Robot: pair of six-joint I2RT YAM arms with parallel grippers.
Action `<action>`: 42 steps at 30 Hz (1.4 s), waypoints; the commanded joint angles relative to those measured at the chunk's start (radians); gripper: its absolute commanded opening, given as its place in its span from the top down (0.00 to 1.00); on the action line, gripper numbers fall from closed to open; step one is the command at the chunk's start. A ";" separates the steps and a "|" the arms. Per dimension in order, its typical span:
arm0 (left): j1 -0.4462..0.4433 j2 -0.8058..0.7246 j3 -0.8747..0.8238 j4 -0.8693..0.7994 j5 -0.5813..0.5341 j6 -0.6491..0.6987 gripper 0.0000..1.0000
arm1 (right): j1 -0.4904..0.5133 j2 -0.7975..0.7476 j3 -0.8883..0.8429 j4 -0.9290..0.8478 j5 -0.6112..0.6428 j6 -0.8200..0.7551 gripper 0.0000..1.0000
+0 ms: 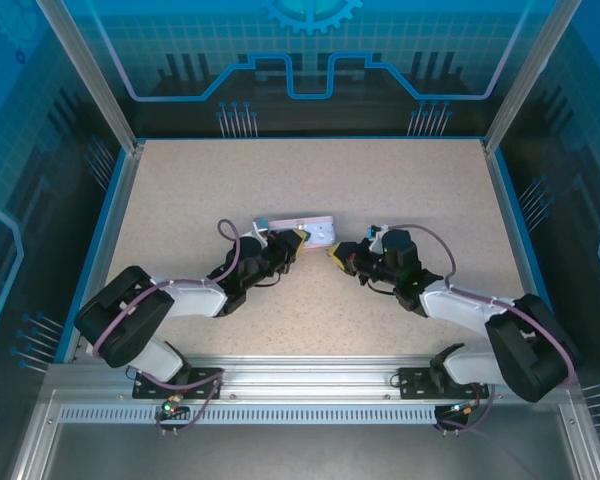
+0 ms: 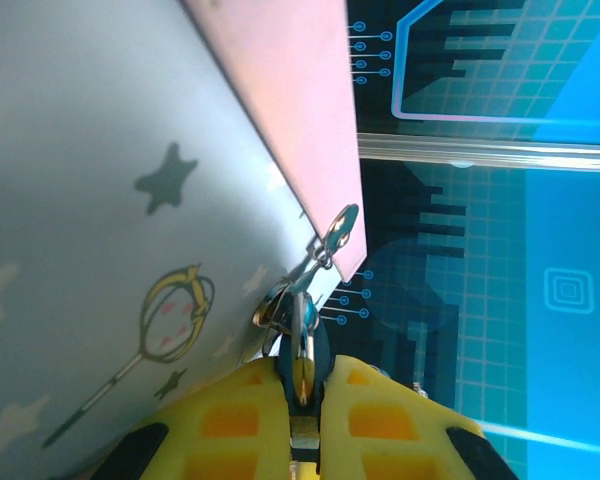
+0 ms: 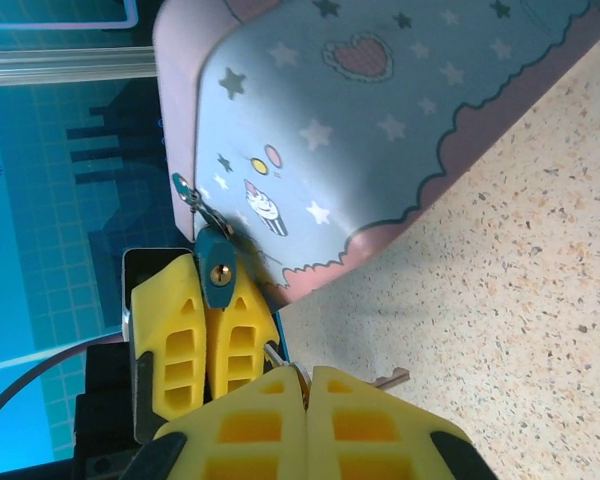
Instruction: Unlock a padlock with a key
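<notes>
The padlock [image 3: 218, 268], small with a dark teal body and a brass keyhole, hangs from the latch at the middle of the long pink edge of the pale grey-blue tin box [image 3: 380, 140]. My left gripper [image 2: 302, 365] is shut on the padlock [image 2: 305, 322], its yellow fingers [image 3: 180, 335] pinching the body from both sides. My right gripper [image 3: 307, 372] sits just below and in front of the keyhole, shut on the key [image 3: 391, 378]. A thin metal end sticks out at the right of the pads, well above the table. In the top view the left gripper is at the middle of the box and the right one by its right end, with a gap between them.
The tin box [image 1: 298, 230] with its pink rim lies in the middle of the speckled table [image 1: 400, 190]. Blue walls and aluminium posts [image 1: 90, 70] enclose the table. Purple cables loop over both arms.
</notes>
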 commanded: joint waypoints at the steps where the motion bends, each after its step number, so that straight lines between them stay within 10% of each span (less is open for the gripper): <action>1: -0.008 0.002 -0.011 0.104 -0.013 -0.024 1.00 | 0.033 0.016 0.040 0.074 0.020 0.027 1.00; 42: -0.008 -0.038 -0.050 0.086 -0.007 -0.003 1.00 | 0.055 0.089 0.111 0.035 0.039 -0.033 1.00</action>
